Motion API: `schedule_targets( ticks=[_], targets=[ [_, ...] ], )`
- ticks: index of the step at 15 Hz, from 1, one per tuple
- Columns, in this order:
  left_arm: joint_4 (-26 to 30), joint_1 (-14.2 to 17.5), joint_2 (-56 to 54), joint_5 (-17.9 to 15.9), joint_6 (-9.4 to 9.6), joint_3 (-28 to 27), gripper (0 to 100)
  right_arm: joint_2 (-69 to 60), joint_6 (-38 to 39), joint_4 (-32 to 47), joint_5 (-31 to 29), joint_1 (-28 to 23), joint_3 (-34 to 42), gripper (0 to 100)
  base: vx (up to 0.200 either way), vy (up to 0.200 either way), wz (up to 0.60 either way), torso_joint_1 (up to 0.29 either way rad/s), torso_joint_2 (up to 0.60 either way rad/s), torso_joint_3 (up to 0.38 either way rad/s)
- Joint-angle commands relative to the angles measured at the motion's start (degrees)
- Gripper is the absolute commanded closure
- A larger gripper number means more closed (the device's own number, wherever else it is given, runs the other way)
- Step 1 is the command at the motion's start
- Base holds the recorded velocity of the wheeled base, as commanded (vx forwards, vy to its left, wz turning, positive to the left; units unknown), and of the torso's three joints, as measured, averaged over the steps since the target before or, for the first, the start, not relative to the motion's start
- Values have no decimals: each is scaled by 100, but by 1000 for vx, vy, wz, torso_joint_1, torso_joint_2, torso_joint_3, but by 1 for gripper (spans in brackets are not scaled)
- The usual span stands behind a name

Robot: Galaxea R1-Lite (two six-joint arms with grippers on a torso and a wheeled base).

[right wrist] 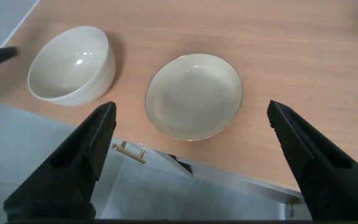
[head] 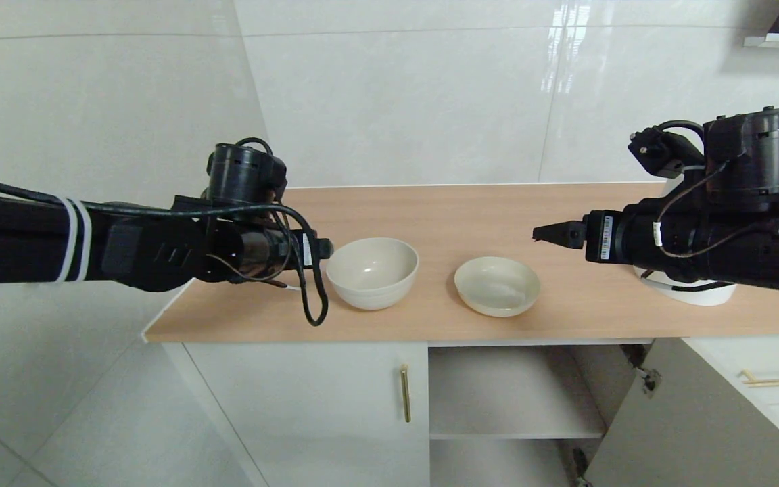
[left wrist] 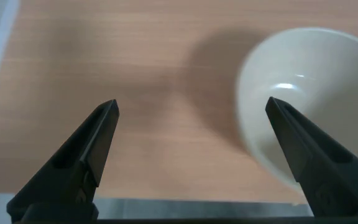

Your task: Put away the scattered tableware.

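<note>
Kitchen counter [head: 470, 210], tableware not yet stowed: my left jaws stand apart at the rim of the deep bowl [head: 372, 270], and my right jaws stand apart, empty, near the shallow dish [head: 498, 284]. I judge the first pick-up is not yet done. Next I must close on a rim, then lower to the open cupboard shelf [head: 508, 433].

A white object [head: 687, 299] at the counter's [head: 470, 216] right end sits mostly behind the right arm, so its kind cannot be told. In the left wrist view the deep bowl [left wrist: 316, 112] runs off the picture's edge, and the left gripper's [left wrist: 191, 102] fingers [left wrist: 86, 162] are cut at their bases. The cupboard's [head: 504, 385] lower compartment is cropped.
</note>
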Motion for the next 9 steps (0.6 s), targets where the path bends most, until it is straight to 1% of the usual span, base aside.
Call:
schedule_targets(
  ticks=[1,3,5,7,8,9],
  targets=[
    [-1,-149,271,10,-104,-106,0,11,-3,-4,10,2,4,0,0,0,0,0,0,0],
    [-1,-246,420,10,-192,-202,0,2,5,-13,1,2,4,0,0,0,0,0,0,0],
    [8,-289,613,10,-227,-237,0,-7,14,-13,1,2,4,0,0,0,0,0,0,0],
    [16,-281,737,10,-236,-316,0,-7,14,-13,1,2,-4,0,0,0,0,0,0,0],
    [16,-281,763,10,-289,-334,0,-7,14,-13,1,2,-4,0,0,0,0,0,0,0],
    [34,-281,798,10,-394,-396,100,-7,23,-13,1,2,4,0,0,0,0,0,0,0]
  ],
)
